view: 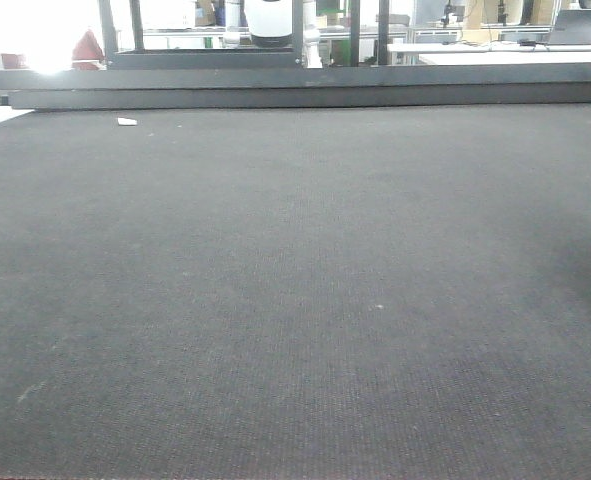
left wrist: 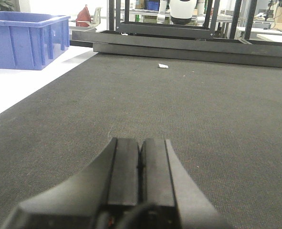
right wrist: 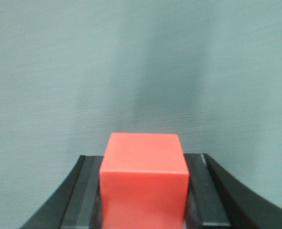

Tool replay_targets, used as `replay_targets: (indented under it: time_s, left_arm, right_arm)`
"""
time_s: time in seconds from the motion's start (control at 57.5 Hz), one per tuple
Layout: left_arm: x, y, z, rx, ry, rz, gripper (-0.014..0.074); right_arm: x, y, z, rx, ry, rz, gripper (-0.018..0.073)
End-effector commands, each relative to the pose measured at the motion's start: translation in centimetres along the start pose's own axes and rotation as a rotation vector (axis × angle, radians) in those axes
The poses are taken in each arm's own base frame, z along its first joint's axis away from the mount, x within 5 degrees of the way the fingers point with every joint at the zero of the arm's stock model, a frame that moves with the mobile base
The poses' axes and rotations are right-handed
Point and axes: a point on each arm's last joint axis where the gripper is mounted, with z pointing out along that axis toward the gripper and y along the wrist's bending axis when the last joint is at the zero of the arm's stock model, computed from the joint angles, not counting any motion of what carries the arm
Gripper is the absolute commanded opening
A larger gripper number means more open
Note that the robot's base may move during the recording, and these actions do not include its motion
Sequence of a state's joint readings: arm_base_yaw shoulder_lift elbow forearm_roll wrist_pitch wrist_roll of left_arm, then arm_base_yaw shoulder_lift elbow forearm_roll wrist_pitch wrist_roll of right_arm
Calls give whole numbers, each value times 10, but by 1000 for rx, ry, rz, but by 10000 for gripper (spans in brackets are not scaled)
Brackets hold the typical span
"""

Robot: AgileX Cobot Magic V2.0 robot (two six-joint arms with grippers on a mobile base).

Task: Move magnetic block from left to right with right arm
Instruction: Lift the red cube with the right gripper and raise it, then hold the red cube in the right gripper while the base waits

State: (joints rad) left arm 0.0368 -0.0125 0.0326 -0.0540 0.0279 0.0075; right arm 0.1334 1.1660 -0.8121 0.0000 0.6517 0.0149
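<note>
Magnetic block [right wrist: 144,179] sits clamped between the jaws of my right gripper [right wrist: 143,161], with a blurred grey surface [right wrist: 141,57] behind it. My left gripper [left wrist: 141,145] has its jaws pressed together on nothing, low over the dark mat [left wrist: 212,109].

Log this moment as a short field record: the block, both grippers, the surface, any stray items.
block: small bright-red matte cube, plain faces, clamped
right gripper: shut on the cube, one black finger on each side of it
left gripper: shut, empty
surface: dark grey textured mat
stray items: small white scrap near the mat's far edge; blue plastic crate beyond the mat's left side
cube height above mat: cannot tell
</note>
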Motion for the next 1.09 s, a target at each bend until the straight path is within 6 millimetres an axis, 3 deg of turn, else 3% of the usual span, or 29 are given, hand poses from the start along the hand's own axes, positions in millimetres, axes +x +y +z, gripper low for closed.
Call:
replay_targets:
  time_s: [0.0,0.139,0.782,1.077]
  left_arm:
    - [-5,0,-1,8,-84,-11,-126]
    - [-5,0,-1,8,-84,-11,-126]
    - [-5,0,-1,8,-84,-11,-126]
    - [-5,0,-1,8,-84,-11,-126]
  right_arm:
    - [-1,-15,-23,49,-221,-26,277]
    - [18,-22,-40,89,-354,-1,277]
    - [123,-5,-150,100,-1117,16,277]
    - [135,-3,-162,102,-1197,11,277]
